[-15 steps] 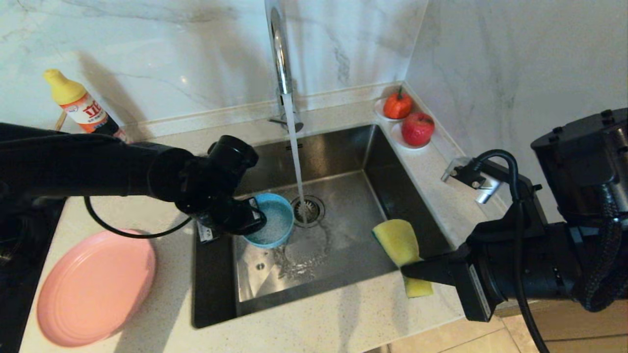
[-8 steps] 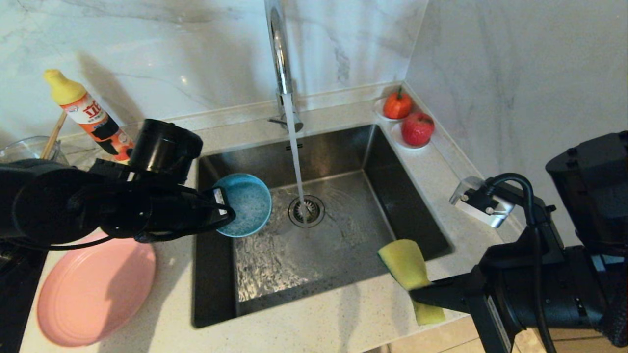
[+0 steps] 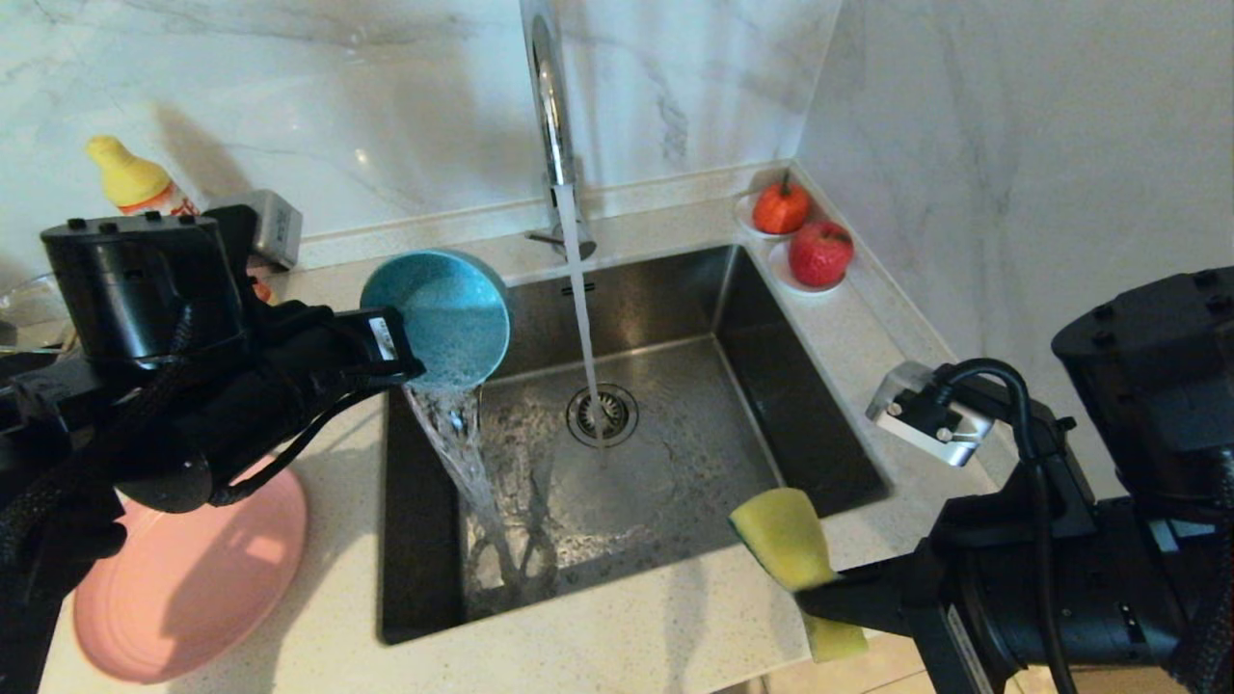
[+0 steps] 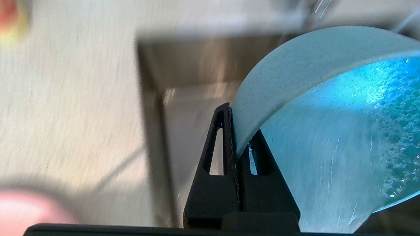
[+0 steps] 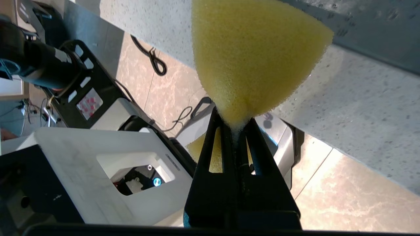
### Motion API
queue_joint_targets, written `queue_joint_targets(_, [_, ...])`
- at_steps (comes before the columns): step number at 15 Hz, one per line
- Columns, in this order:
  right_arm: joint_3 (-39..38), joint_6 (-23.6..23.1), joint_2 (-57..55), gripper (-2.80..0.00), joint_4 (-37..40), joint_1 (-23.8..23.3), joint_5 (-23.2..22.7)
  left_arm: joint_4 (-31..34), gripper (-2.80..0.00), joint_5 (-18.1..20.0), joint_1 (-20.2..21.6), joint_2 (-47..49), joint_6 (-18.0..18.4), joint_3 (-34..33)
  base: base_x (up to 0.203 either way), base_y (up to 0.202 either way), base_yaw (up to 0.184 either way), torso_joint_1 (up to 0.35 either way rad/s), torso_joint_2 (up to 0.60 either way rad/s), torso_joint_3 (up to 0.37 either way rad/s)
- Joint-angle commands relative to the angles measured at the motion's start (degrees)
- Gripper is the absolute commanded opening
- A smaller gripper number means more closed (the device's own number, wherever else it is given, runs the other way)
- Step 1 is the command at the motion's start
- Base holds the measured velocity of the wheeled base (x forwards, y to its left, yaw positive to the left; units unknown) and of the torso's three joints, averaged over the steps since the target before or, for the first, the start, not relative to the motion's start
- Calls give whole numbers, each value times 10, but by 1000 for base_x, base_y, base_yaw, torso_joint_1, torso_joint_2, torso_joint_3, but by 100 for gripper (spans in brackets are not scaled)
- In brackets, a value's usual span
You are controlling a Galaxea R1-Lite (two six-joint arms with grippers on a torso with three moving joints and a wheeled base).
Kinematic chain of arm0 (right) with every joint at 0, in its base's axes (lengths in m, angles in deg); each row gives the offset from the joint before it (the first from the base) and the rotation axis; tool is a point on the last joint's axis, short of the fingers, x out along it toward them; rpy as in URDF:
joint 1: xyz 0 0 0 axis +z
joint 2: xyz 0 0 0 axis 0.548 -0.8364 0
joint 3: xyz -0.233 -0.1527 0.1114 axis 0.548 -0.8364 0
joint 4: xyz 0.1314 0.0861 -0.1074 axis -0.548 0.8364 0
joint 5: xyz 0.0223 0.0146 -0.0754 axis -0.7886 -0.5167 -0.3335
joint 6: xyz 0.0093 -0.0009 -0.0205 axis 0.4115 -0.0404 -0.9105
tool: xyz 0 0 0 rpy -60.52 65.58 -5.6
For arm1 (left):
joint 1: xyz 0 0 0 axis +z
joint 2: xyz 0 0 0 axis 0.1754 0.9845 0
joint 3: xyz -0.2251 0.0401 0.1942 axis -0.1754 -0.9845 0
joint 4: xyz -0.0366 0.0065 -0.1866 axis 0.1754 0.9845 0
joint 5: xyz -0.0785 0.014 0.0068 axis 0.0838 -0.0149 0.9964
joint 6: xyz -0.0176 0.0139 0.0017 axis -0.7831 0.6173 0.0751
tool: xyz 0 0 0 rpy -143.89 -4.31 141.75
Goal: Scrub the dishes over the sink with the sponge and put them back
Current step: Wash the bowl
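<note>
I have the left end effector point(image 3: 390, 352) clamped on the rim of the matte teal bowl point(image 3: 439, 313), tipped above the sink's point(image 3: 665, 453) left edge so rinse water pours out into the steel basin. The right end effector point(image 3: 819, 593) pinches the yellow foam sponge point(image 3: 781, 535) at the sink's near rim, clear of the stream. The pink plate point(image 3: 183, 578) waits on the tabletop point(image 3: 627, 646), left of the sink.
</note>
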Motion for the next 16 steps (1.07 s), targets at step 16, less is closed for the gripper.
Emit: queue_joint_targets(16, [0, 1, -3, -280, 23, 47, 0, -465, -280, -3, -25, 32, 118, -93, 0, 0, 0, 0, 0, 0])
